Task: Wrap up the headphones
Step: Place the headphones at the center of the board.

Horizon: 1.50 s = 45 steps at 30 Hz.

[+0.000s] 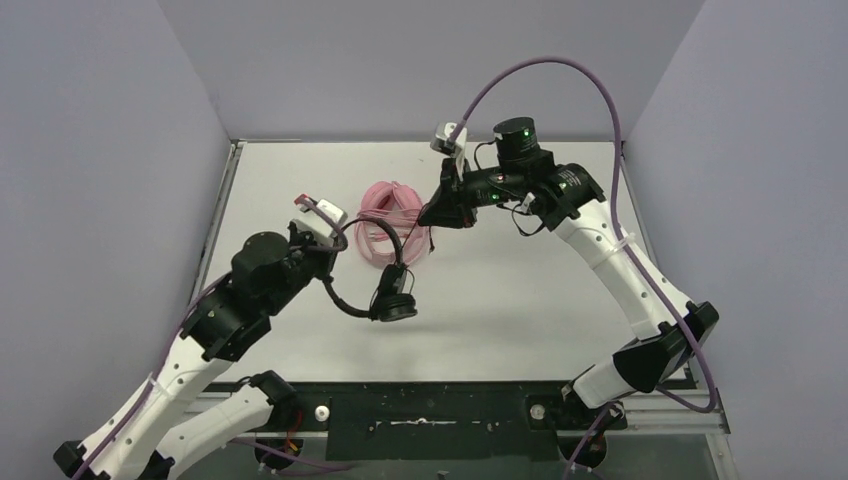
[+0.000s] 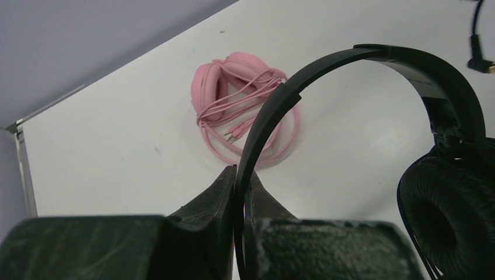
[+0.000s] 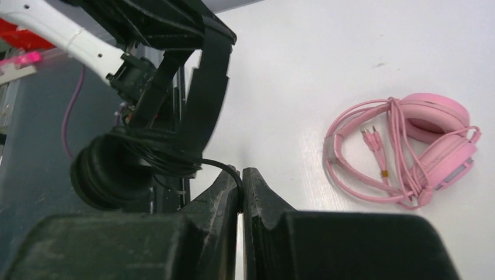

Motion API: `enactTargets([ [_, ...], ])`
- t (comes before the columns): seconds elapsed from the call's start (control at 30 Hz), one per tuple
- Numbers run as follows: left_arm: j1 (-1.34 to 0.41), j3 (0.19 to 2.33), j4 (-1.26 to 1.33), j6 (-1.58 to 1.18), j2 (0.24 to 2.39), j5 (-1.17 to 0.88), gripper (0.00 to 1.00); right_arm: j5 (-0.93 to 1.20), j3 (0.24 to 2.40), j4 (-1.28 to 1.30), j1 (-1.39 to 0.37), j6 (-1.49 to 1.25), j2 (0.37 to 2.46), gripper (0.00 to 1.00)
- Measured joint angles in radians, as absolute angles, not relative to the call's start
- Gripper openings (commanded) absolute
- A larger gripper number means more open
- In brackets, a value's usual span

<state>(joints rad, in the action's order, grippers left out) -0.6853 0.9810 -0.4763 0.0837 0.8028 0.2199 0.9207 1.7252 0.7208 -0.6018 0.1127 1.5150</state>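
Black headphones [image 1: 395, 303] are hanging near the pink pair [image 1: 380, 197], probably light: left gripper [image 2: 242, 178] squeezing stiff band [image 2: 327, 67], right gripper [image 3: 241, 178] pinching bendy cord [image 3: 217, 164].

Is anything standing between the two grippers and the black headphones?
Nothing visible. The left gripper clamps the black headphones by the headband; the right gripper pinches their cable; the pink headphones lie apart on the table.

White table [image 1: 560, 300], pink headphones [image 1: 385, 197] on it
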Motion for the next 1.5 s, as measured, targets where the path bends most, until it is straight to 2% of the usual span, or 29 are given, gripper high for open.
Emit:
enactTargets([
  [0.17,-0.686,0.973,-0.475,0.07,0.699,0.09,0.0,0.981,1.621,0.749,-0.59,0.183,1.46,0.0],
  [0.33,-0.685,0.973,-0.471,-0.067,0.697,0.022,0.0,0.865,1.446,0.682,-0.589,0.158,1.383,0.0],
  [0.57,-0.681,0.97,-0.459,-0.339,0.729,0.094,0.0,0.709,1.223,0.488,-0.596,0.01,1.293,0.0],
  [0.83,-0.519,0.966,-0.455,-0.606,0.813,0.205,0.0,0.667,0.971,0.056,-0.678,-0.407,1.293,0.02],
  [1.0,-0.418,0.924,-0.397,-0.721,0.859,0.202,0.0,0.649,0.949,-0.228,-0.731,-0.689,1.347,0.04],
  [1.27,-0.376,0.924,-0.302,-0.764,0.915,0.211,0.0,0.612,0.86,-0.72,-0.772,-1.039,1.464,0.05],
  [1.5,-0.369,0.924,-0.276,-0.725,0.92,0.25,0.0,0.58,0.845,-0.885,-0.794,-1.156,1.487,0.06],
])
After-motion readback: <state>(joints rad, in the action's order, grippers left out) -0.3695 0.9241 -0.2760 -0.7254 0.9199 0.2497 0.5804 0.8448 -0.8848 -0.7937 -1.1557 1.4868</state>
